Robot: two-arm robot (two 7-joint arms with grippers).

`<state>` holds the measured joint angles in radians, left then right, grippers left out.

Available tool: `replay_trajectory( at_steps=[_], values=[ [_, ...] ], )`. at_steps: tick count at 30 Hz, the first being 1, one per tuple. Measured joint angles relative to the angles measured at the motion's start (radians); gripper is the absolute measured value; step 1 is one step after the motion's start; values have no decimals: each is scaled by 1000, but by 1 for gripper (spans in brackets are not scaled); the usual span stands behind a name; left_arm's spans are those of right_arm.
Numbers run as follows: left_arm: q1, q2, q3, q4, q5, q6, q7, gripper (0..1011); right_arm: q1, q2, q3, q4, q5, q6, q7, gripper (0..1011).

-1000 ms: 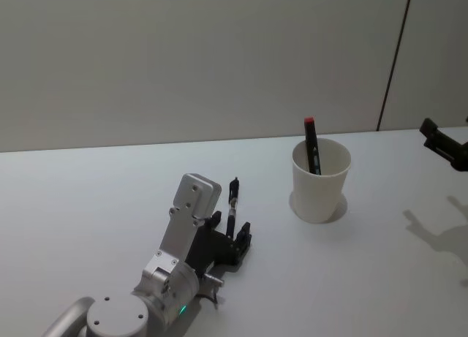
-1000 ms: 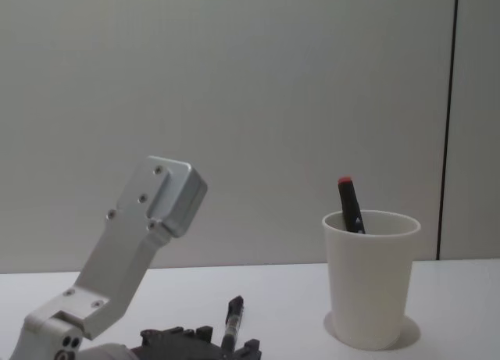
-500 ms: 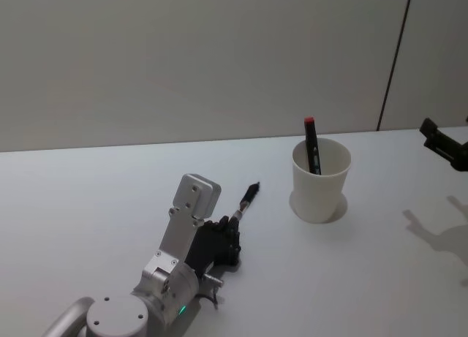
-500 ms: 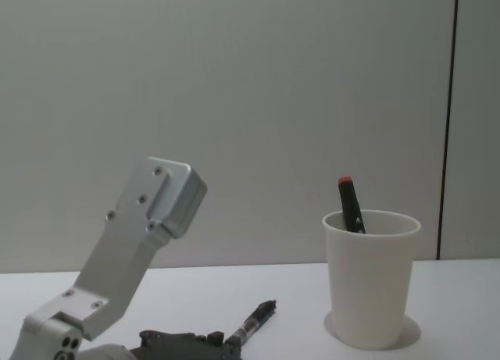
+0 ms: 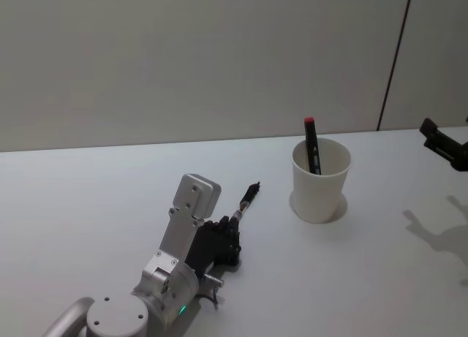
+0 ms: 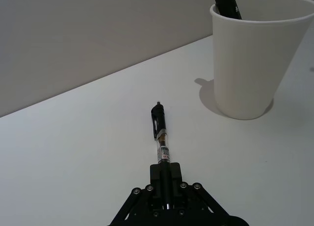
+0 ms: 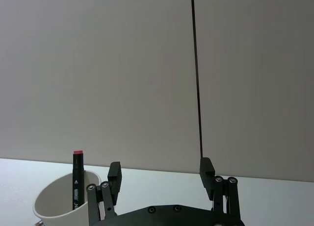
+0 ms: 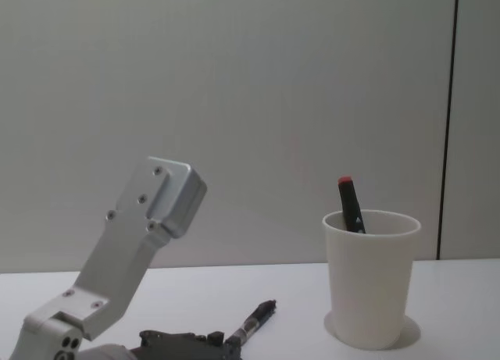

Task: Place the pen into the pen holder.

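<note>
Head view: the left gripper (image 5: 232, 231) is clamped on the writing end of the pen (image 5: 247, 198), low at the table (image 5: 88, 205). The pen's free end points toward the pen holder (image 5: 319, 194), which stands well apart to the right. A red-capped marker (image 5: 312, 150) already leans inside the cup (it is not the pen in hand). The right gripper (image 5: 446, 147) is parked at the far right edge.

Left wrist view: the fingers are closed around the pen barrel. The pen has not left the table surface.

Right wrist view: the right gripper's fingers stand spread, holding nothing, with the cup off to one side.

Chest view: the pen lies at a slant, well below the cup's rim.

Progress: we judge the grasp done. The lift, the carry to the cup and the release over its mouth remain.

Change: one second ago the left fingers stood apart around the pen, which pointed straight away from the robot. They have since closed, and the pen has swung toward the cup. Against the half-second frame, nothing has moved.
</note>
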<state>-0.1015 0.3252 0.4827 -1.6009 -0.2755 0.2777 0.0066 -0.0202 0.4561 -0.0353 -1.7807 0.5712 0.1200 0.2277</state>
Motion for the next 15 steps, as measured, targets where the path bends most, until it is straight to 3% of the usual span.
replay_trajectory(
  at_steps=[15],
  values=[
    [0, 0, 0, -1, 1, -2, 0, 121, 0, 0, 0, 0, 0, 0, 0, 1001]
  ],
)
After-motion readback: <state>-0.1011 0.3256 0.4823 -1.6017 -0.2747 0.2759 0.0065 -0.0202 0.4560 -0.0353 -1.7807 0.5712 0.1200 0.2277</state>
